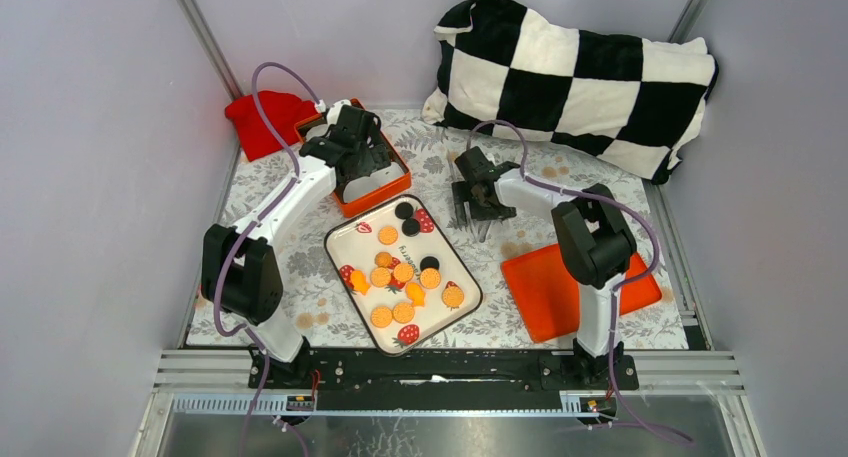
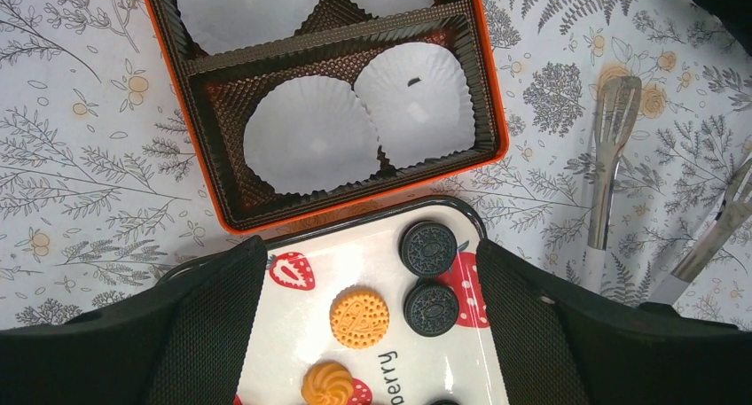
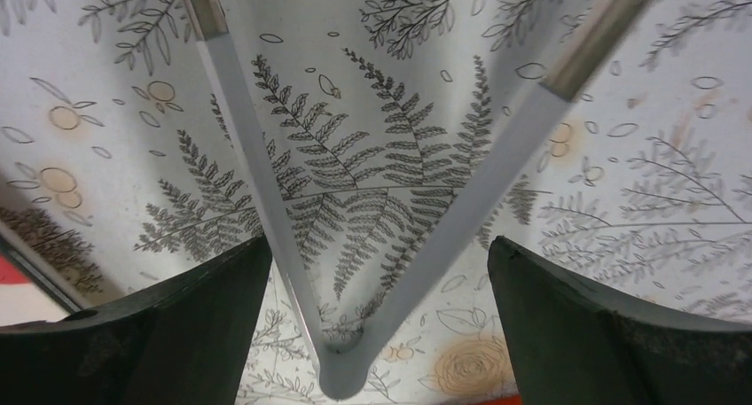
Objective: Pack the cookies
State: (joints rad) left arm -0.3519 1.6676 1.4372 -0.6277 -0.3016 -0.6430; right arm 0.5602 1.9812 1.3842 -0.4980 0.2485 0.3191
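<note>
Left gripper (image 1: 357,180): you see it wide open and holding nothing; it hangs over the place where the orange box meets the white tray, and in the left wrist view (image 2: 368,250) its two black fingers (image 2: 208,321) frame the tray's far end

Right gripper (image 1: 476,213): also wide open, empty, pointing down at the tablecloth to the right of the tray; in the right wrist view (image 3: 377,245) its fingers (image 3: 199,321) stand either side of the tongs without touching them

Cookies (image 1: 403,287): all lie loose on the white tray (image 1: 350,249), none in the box; round golden ones sit mostly in the middle and near half, two black ones at the far end and a third near the middle, and a few irregular orange pieces among them

Close view of cookies: two black ones (image 2: 427,247) sit one behind the other near the tray's far right corner, with a golden disc (image 2: 359,316) just left of them

Orange box (image 2: 177,90): touches the tray's far edge; brown ridged compartments hold white paper cups (image 2: 310,135), and you see no cookie in them

Tongs (image 3: 257,183): metal, lying flat on the tablecloth (image 1: 560,202), arms spread in a V with the hinge nearest the wrist camera

Orange lid (image 1: 545,287): flat on the cloth beside the right arm's base

Back of the table: red cloth (image 1: 262,122) at the left, black-and-white checked cushion (image 1: 575,82) at the right
</note>
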